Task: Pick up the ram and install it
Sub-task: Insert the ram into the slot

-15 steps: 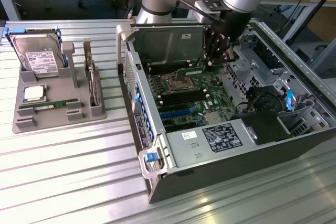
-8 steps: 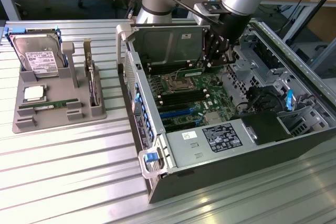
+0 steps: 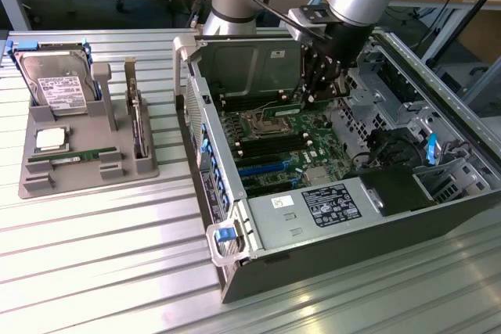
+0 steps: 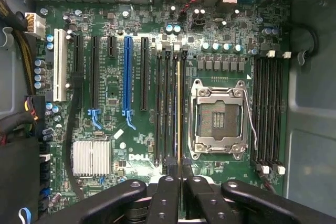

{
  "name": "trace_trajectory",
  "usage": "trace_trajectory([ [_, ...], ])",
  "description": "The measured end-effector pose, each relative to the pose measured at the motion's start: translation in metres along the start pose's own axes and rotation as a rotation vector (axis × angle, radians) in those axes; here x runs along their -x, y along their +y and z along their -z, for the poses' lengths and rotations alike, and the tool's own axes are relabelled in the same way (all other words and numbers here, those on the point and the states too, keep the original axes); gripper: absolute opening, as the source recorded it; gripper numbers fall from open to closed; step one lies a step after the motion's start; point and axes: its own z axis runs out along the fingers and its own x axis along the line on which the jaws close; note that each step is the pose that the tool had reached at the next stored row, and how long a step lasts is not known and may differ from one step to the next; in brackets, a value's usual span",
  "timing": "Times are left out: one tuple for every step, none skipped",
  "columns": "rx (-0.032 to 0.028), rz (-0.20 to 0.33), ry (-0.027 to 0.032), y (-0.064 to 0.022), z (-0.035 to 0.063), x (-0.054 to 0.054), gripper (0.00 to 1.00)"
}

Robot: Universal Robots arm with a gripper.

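My gripper (image 3: 315,98) reaches down inside the open computer case (image 3: 235,271), above the green motherboard (image 3: 291,145). In the wrist view my gripper (image 4: 178,180) is shut on the ram (image 4: 178,108). The ram appears edge-on as a thin stick with a gold lower edge. It runs along the black memory slots (image 4: 167,108) right beside the empty processor socket (image 4: 220,119). I cannot tell whether the ram is seated in a slot or just above it. In the exterior view a short green piece of the ram (image 3: 291,107) shows beside the fingers.
A grey tray (image 3: 86,174) at the exterior view's left holds a hard drive (image 3: 55,84), a square silver chip (image 3: 51,140), a flat green stick (image 3: 74,157) and an upright card (image 3: 138,119). A power supply (image 3: 313,209), cables and drive cages (image 3: 407,91) crowd the case.
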Motion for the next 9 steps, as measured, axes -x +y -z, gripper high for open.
trace_trajectory([
  [0.0, 0.0, 0.0001, 0.0, -0.0009, 0.0, 0.12],
  [0.0, 0.0, 0.0, -0.0001, -0.0012, 0.0, 0.12],
  [0.0, 0.0, 0.0001, -0.0001, -0.0014, -0.0001, 0.12],
  [0.0001, 0.0, 0.0001, -0.0001, -0.0019, -0.0001, 0.12],
  [0.0001, 0.0, 0.0001, -0.0001, -0.0023, -0.0001, 0.12],
  [0.0, 0.0, 0.0, -0.0001, -0.0028, -0.0001, 0.12],
  [0.0, 0.0, 0.0, -0.0002, -0.0034, -0.0001, 0.12],
  [0.0, 0.0, 0.0, -0.0002, -0.0038, -0.0001, 0.12],
  [0.0, 0.0, 0.0, -0.0002, -0.0044, -0.0001, 0.12],
])
